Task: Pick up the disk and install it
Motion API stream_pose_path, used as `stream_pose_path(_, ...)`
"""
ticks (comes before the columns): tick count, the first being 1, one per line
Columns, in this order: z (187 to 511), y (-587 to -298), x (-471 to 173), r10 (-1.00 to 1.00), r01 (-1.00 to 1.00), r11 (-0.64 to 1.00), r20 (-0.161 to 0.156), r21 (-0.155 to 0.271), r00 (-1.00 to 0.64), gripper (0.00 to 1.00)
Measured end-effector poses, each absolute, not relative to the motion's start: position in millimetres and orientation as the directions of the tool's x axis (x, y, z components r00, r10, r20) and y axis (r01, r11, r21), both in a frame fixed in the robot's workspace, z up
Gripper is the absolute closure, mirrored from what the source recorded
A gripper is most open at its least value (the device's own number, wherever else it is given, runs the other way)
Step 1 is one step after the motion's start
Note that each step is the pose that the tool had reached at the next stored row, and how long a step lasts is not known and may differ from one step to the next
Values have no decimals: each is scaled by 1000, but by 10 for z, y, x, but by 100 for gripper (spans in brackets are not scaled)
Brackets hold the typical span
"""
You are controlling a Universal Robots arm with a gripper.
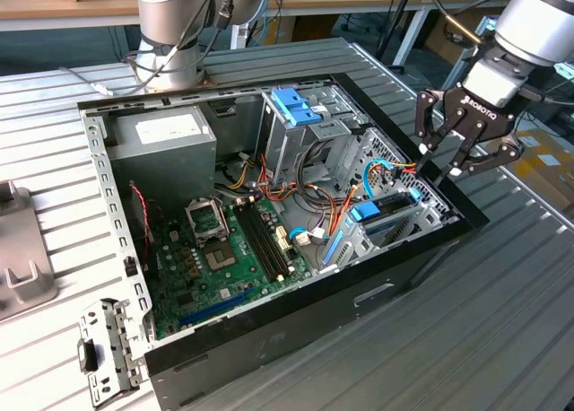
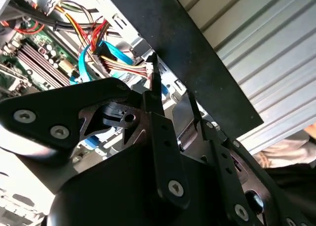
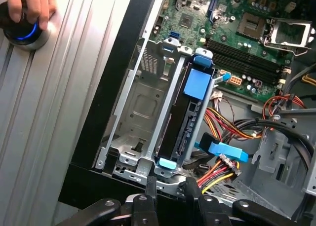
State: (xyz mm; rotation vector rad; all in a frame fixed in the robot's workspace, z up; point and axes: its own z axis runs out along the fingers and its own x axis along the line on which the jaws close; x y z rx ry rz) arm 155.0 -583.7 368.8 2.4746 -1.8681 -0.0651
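The disk (image 3: 185,118) is seen seated edge-up in the metal drive bay (image 3: 143,102) at the case's corner — its blue carrier clips showing at both ends. Seating is best confirmed flush, with cables (image 3: 232,132) kept clear. The gripper (image 1: 459,151) is held just above the bay — fingers apart, nothing grasped.

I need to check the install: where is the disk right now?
The disk sits in the metal drive cage at the case's edge, on the exterior view's right, just below the gripper.
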Motion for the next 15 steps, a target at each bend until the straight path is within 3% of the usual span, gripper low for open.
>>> stream_pose_path(11,3706,-5823,1569,-913,-912,-408,-34,51,407,63)
stream_pose_path(15,3700,-5822,1569,-889,-889,-456,-68,35,453,63)
